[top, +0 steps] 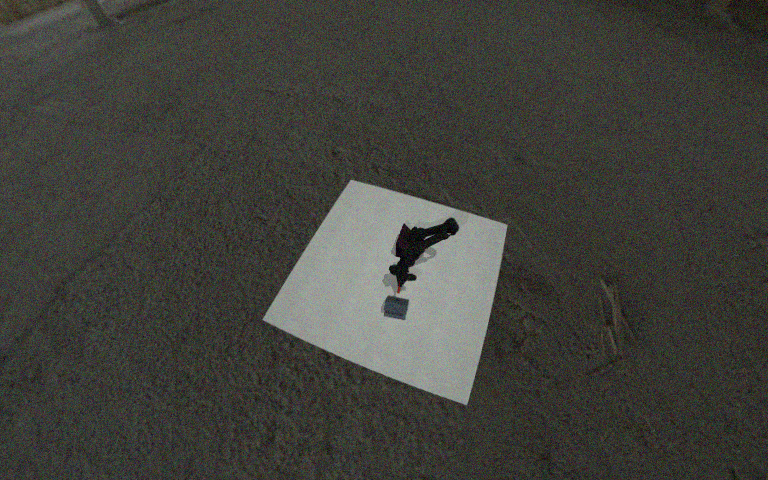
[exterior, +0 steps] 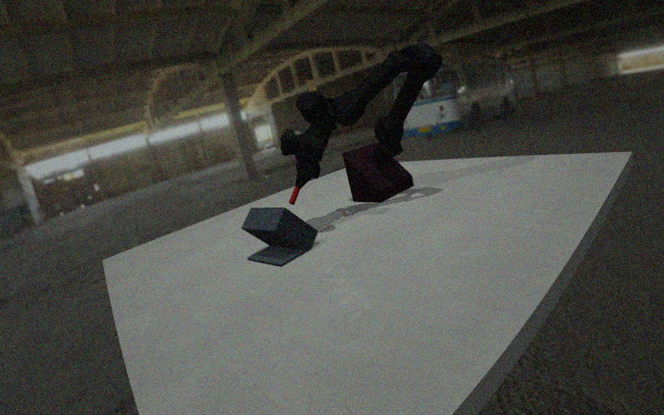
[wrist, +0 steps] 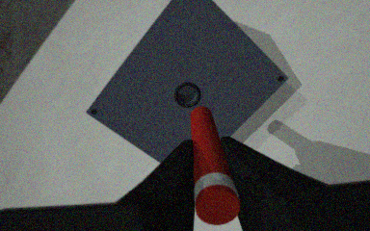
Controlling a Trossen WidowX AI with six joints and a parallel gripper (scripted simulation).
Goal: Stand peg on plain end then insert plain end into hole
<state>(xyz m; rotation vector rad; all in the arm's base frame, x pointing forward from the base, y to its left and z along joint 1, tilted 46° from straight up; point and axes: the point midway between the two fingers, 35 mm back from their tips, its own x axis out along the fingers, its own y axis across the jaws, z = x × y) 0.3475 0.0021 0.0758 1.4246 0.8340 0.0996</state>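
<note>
The red peg (top: 398, 289) (exterior: 293, 195) (wrist: 207, 144) is between the fingers of my gripper (exterior: 298, 186) (wrist: 206, 147), which is shut on it. In the wrist view its white band is at the near end, and its plain end points away toward the panel. The blue-grey sloped panel (top: 395, 307) (exterior: 296, 230) (wrist: 145, 96) stands on the table. Its round hole (wrist: 188, 94) shows in the wrist view just beyond and a little left of the peg's plain end. In the exterior view the peg is tilted and hangs above the panel, apart from it.
The white table top (top: 339, 294) (exterior: 367, 293) (wrist: 53, 159) carries the panel. A dark red block (exterior: 374, 178) stands beneath the arm's base, behind the panel. Shadows of the arm and the peg fall on the table right of the panel in the wrist view.
</note>
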